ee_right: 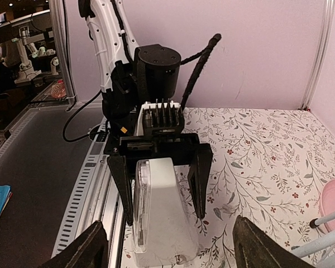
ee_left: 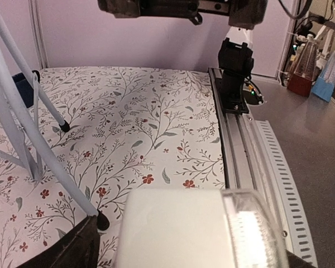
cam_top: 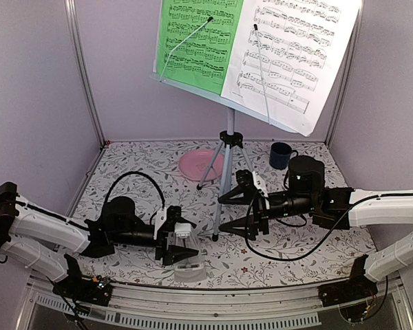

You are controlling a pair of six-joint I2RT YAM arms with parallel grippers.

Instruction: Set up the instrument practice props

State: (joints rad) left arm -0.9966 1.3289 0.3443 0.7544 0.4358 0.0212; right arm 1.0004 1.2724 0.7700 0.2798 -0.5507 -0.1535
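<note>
The pale grey-blue music stand [cam_top: 227, 148] stands on its tripod at mid-table. The green music sheet [cam_top: 196, 38] and the white music sheet [cam_top: 289, 55] rest side by side on its desk. The white pyramid metronome [cam_top: 191, 267] stands upright on the cloth near the front rail; it also shows in the right wrist view [ee_right: 162, 218] and fills the bottom of the left wrist view [ee_left: 173, 229]. My left gripper [cam_top: 184, 251] is open and straddles the metronome's top, with a gap at one finger. My right gripper [cam_top: 226, 213] is open and empty, beside the stand's front leg, facing the metronome.
A pink plate [cam_top: 201, 165] and a dark blue mug [cam_top: 281, 155] sit at the back behind the tripod. Tripod legs [ee_left: 22, 139] spread over the floral cloth. The metal front rail [cam_top: 213, 302] runs close in front of the metronome. Walls close three sides.
</note>
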